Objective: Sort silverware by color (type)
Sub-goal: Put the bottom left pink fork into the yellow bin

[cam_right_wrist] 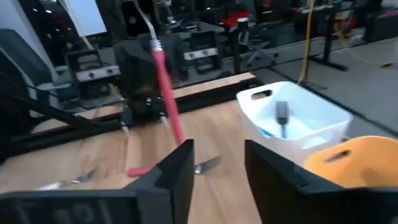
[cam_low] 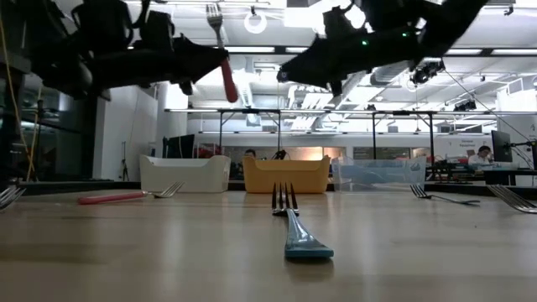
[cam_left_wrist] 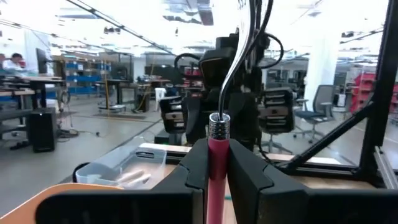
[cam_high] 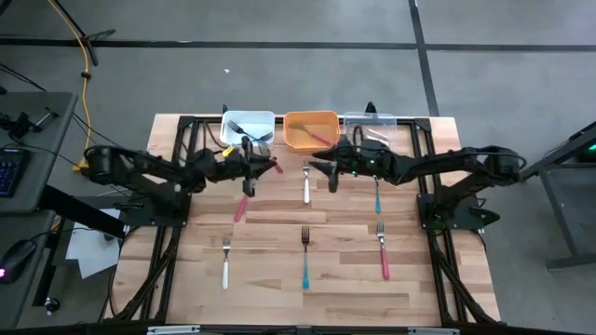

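My left gripper (cam_high: 248, 171) hovers above the table just in front of the white bin (cam_high: 249, 127), shut on a red-handled fork (cam_low: 226, 79) that stands upright with its tines (cam_low: 216, 15) up. My right gripper (cam_right_wrist: 217, 167) is open and empty, raised in front of the orange bin (cam_high: 311, 132) and facing the left one. Several forks lie flat on the table: red (cam_high: 239, 209), white (cam_high: 306, 186), blue (cam_high: 377, 197), white (cam_high: 225, 267), blue (cam_high: 304, 262) and red (cam_high: 383, 255). My left gripper pinches the red fork's handle (cam_left_wrist: 216, 163) between its two fingers (cam_left_wrist: 198, 163), a little below the metal collar. The fingers come in level from the table's left and lie across the handle. The fork is lifted clear and nearly upright, its metal neck rising above the fingers.
Three bins stand in a row at the far edge: the white one holds a fork (cam_right_wrist: 282, 113), the orange one holds a red-handled piece (cam_high: 321, 139), and the clear bin (cam_high: 369, 126) holds pale handles (cam_left_wrist: 134, 178). The two grippers are close together.
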You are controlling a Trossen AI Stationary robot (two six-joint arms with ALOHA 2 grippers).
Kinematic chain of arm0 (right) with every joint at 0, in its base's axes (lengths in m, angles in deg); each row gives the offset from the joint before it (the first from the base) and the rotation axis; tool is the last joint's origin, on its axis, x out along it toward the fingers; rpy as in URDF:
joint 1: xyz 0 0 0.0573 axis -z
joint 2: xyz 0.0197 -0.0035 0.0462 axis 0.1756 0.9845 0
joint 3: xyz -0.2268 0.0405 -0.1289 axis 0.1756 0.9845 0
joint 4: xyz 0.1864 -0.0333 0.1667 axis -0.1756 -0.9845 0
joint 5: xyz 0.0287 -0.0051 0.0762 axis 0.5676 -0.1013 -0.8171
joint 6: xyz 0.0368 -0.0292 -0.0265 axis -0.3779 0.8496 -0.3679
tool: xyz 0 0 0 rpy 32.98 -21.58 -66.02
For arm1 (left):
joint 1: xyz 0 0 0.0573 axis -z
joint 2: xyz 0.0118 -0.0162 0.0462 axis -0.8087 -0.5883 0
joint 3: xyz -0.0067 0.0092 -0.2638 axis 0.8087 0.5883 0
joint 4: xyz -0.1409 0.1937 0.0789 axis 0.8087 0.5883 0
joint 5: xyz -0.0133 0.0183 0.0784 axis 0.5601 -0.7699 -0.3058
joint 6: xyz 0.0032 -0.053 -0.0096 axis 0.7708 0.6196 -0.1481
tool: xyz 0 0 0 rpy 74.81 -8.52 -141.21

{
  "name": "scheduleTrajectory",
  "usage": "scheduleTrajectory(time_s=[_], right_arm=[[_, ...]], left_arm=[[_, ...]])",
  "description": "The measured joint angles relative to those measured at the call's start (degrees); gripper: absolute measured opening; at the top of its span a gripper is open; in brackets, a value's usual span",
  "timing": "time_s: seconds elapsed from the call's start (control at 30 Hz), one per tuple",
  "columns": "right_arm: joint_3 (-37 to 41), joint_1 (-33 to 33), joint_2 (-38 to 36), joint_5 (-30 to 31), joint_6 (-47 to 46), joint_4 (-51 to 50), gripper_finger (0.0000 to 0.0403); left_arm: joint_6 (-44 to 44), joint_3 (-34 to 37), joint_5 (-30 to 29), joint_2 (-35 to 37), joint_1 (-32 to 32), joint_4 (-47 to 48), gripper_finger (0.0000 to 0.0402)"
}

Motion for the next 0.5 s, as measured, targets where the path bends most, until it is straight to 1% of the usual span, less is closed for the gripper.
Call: scheduleTrajectory(time_s=[0.13,0.23,0.33,0.5], right_arm=[[-4.3,-0.9,4.9,-0.9,-0.4,-0.1,0.0168],[-7.1,-1.1,8.0,-3.8,-0.2,-0.2,0.0181],[-9.5,-1.1,10.6,-5.7,-0.4,-0.1,0.0185],[-12.6,-1.0,13.5,-8.8,0.9,-0.1,0.0179]], left_arm=[[-0.2,-2.8,2.9,-3.6,-0.9,-1.6,0.0028],[-0.7,-3.6,4.9,-5.4,-1.6,-3.3,0.0030],[0.6,-3.9,6.4,-6.3,-2.4,-4.5,0.0027],[1.7,-3.9,6.3,-6.8,-2.8,-5.0,0.0027]])
